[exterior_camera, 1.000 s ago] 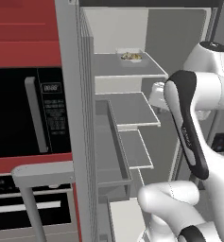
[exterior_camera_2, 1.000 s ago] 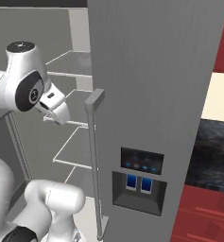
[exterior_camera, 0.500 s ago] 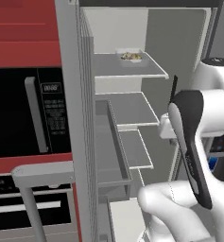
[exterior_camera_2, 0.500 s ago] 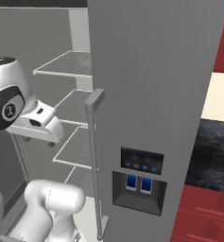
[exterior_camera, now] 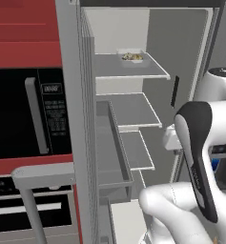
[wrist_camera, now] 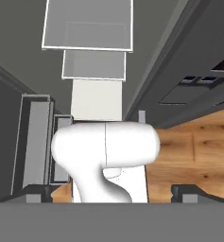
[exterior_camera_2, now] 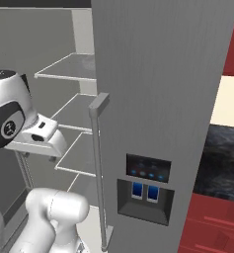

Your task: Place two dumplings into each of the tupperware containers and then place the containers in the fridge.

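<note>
One big change first: the fridge (exterior_camera: 190, 57) stands open, and over the last second my arm has swung back out of it. A second ago the hand was up by the middle shelves. Now it's pulled back toward the base and tipped over, so the hand view looks down the stack of shelves to the wood floor.

The tupperware container (exterior_camera: 132, 57) sits on the top shelf (exterior_camera: 119, 69), well above the hand and farther into the fridge, nothing touching it. The dumplings (exterior_camera: 131, 56) are a small mottled clump inside it; too small for me to count.

The gripper (wrist_camera: 112, 193) has its jaws spread wide and carries nothing.

So I'd call that drop-off done. I can't spot a second container from here.
</note>
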You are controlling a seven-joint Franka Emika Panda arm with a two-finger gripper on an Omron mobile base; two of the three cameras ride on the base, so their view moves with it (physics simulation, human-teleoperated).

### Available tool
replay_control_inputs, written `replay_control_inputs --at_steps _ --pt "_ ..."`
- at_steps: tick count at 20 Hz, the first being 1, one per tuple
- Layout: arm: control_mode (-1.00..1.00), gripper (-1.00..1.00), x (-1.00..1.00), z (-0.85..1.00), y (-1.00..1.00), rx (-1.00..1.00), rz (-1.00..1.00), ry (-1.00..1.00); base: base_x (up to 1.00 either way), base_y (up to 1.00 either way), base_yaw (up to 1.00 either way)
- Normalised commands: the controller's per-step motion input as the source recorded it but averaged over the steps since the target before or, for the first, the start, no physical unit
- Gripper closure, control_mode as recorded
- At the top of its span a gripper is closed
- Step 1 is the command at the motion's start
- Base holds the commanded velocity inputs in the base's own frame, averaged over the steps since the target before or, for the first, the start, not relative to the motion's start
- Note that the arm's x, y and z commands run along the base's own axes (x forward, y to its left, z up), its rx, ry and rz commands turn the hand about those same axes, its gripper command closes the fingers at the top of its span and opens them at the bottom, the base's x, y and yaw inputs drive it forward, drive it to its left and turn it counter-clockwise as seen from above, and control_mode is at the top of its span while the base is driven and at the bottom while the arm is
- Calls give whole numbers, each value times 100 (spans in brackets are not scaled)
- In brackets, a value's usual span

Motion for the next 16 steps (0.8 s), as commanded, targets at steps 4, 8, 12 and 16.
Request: replay_control_inputs --at_steps 4,8,12,16 --pt "-100 -100 -9 -5 -1 1 1 0 0 0 0" --pt "100 -100 0 0 0 0 0 0 -95 -73 -1" --pt "100 -100 0 0 0 0 0 0 -93 -96 -31" --pt "100 -100 0 0 0 0 0 0 -35 -44 -77"
